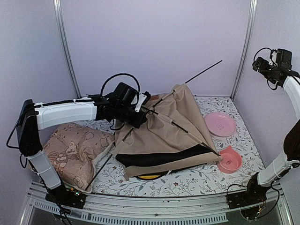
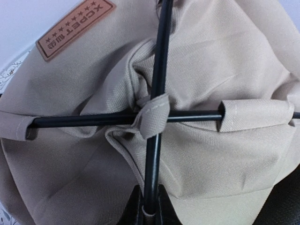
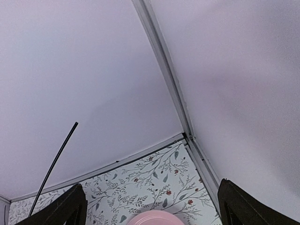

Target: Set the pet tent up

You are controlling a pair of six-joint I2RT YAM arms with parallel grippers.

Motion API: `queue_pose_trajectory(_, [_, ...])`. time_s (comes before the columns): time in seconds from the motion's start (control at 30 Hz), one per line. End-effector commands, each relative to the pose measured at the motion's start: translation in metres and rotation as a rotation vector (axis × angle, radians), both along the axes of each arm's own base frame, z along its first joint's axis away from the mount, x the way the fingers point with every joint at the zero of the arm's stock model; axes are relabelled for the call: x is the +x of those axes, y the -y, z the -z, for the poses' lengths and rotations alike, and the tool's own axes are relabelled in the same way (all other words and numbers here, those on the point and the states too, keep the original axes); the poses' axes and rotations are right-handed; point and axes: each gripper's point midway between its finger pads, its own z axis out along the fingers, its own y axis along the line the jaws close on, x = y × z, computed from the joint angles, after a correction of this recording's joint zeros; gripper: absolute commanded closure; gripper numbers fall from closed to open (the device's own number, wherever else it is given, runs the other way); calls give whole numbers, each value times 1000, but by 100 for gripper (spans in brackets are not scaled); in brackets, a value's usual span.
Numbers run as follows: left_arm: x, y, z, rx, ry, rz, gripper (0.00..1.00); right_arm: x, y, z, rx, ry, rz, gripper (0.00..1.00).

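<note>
Left gripper (image 2: 149, 212) pinched on black pole (image 2: 158, 70) just short of crossing, pet tent (image 1: 178, 126) straight ahead; right gripper (image 3: 150, 186) spread wide, empty (raised, well apart)

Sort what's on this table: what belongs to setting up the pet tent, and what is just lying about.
For the job:
pet tent
its black poles
left gripper, shut on one pole

Lying about:
patterned cushion
pink plate
pink bowl
yellow item, mostly hidden under the tent
</note>
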Motion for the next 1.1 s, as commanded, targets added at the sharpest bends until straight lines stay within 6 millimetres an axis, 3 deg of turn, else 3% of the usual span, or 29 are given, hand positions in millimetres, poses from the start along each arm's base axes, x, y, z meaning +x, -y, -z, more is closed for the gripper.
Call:
queue_pose_trajectory(0.0, [21,0,-53,-155,109,-82,100,-6,-42,-20,95,109,-163,1])
queue_pose_trajectory(0.17, [34,1,-74,-238,122,-147,100,-13,-101,-30,62,126,-238,1])
queue_pose_trajectory(0.4, [50,7,-100,-363,113,-220,100,-42,-206,-38,90,185,-465,1])
queue_pose_trajectory(0.7, [63,14,-135,-533,115,-292,100,-86,-318,-4,116,98,-660,0])
queue_pose_trajectory(0.83, [68,16,-139,-582,108,-319,100,-107,-360,5,166,68,-717,2])
queue_pose_trajectory(1.07, [70,23,-136,-630,88,-318,100,-127,-413,19,316,34,-792,7])
